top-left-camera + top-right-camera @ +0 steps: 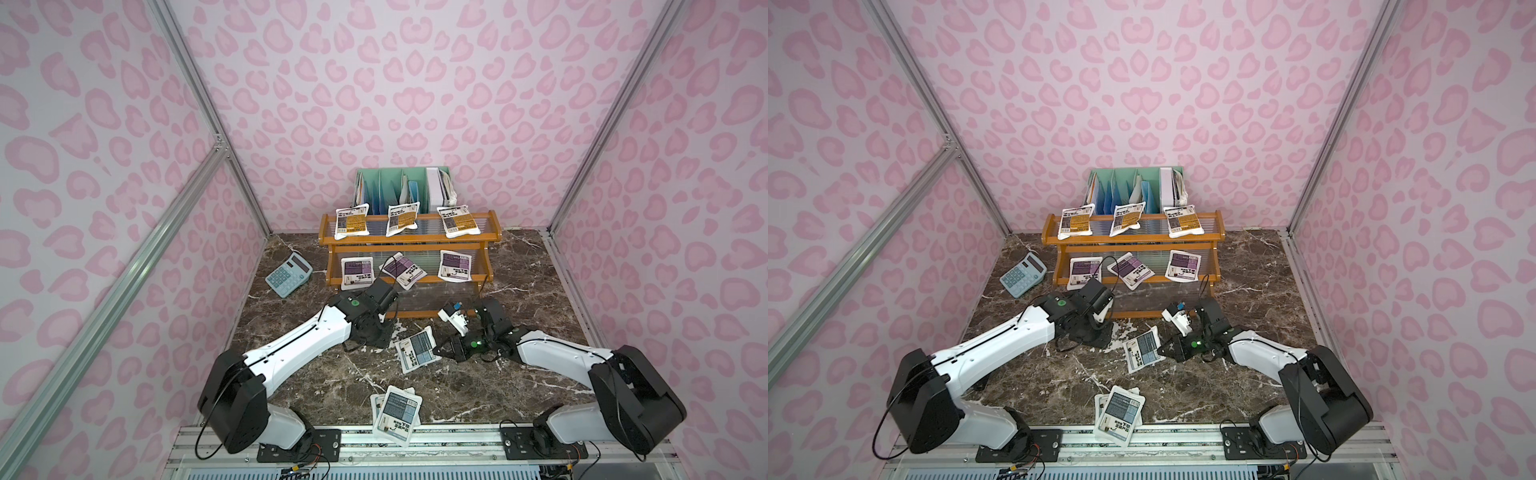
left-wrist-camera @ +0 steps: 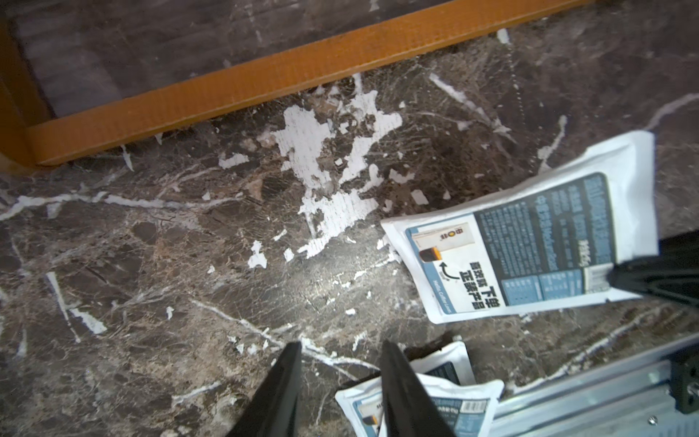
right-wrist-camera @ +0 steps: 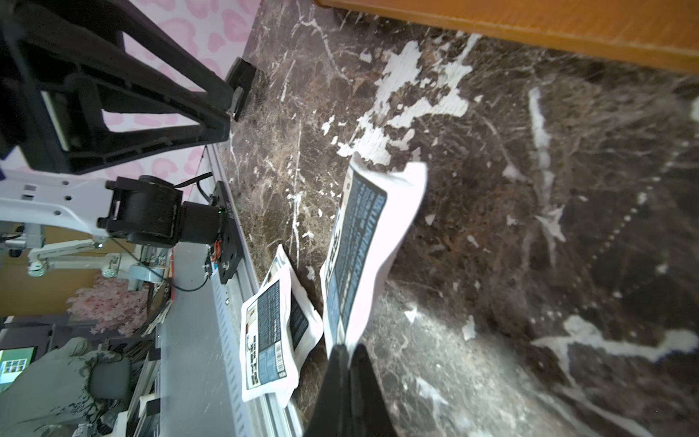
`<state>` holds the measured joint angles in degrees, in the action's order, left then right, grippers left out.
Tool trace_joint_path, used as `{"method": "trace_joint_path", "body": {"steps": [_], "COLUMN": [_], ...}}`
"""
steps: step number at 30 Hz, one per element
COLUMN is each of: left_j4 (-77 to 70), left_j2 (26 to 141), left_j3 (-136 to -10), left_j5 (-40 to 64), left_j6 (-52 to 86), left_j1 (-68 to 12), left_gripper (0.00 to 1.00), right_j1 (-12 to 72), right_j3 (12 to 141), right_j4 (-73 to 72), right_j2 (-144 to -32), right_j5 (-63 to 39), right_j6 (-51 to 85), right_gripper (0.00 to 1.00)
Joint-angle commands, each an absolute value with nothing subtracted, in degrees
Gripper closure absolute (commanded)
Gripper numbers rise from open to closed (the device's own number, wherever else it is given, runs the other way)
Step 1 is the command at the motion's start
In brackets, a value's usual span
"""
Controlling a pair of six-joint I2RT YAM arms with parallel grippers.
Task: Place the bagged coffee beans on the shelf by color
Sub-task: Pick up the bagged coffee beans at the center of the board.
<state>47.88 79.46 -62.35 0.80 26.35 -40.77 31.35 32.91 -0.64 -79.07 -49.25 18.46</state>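
Note:
The shelf (image 1: 409, 241) stands at the back, with three yellow-orange pouches (image 1: 352, 221) on its top tier and three purple ones (image 1: 357, 272) on the middle tier. The bottom tier is bare. My right gripper (image 3: 346, 352) is shut on the edge of a grey-blue pouch (image 3: 359, 246) and holds it tilted up off the marble in front of the shelf (image 1: 413, 351). Two more grey-blue pouches (image 1: 397, 415) lie stacked at the table's front edge. My left gripper (image 2: 340, 346) hangs open and empty just left of the held pouch, well above the table.
A light-blue calculator (image 1: 289, 274) lies left of the shelf. A mint-green file rack (image 1: 401, 189) stands behind it. A metal rail (image 1: 457, 436) runs along the front edge. The marble table (image 2: 151, 246) has white peeled patches in front of the shelf.

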Motion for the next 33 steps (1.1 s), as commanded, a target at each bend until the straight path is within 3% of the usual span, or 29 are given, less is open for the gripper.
{"method": "trace_joint_path", "body": {"steps": [1,9,21,23,27,30,33], "left_j4": [44.14,39.03,37.16,35.63,33.14,32.6,33.68], "left_j2": [74.45,66.65,66.81,66.4,66.07,66.01,65.44], "left_j3": [-59.82,-56.4,-53.97,-53.59,-52.58,-51.26,-50.4], "left_j5": [7.75,21.42,27.3,29.79,34.45,35.39,31.92], "left_j6": [20.95,16.71,16.68,17.58,19.86,21.08,22.3], "left_j1": [-40.63,-39.58,-37.87,-37.7,-37.57,-37.53,-37.59], "left_gripper": [0.49,0.34,0.34,0.41,0.79,0.98,1.0], "right_j1": [31.23,33.03,36.85,36.85,36.29,35.28,34.22], "right_j3": [32.78,34.99,40.01,40.79,41.52,41.31,41.43], "right_j4": [-0.46,-2.52,-1.79,-0.95,-1.87,-3.72,-4.05], "right_j2": [-77.27,-77.7,-77.72,-78.7,-80.21,-80.76,-81.07], "right_j5": [-57.87,-66.7,-70.9,-69.61,-65.75,-63.65,-61.68], "right_j6": [16.37,15.93,14.66,13.93,14.07,15.18,15.42], "right_gripper": [1.0,1.0,1.0,1.0,1.0,1.0,1.0]}}
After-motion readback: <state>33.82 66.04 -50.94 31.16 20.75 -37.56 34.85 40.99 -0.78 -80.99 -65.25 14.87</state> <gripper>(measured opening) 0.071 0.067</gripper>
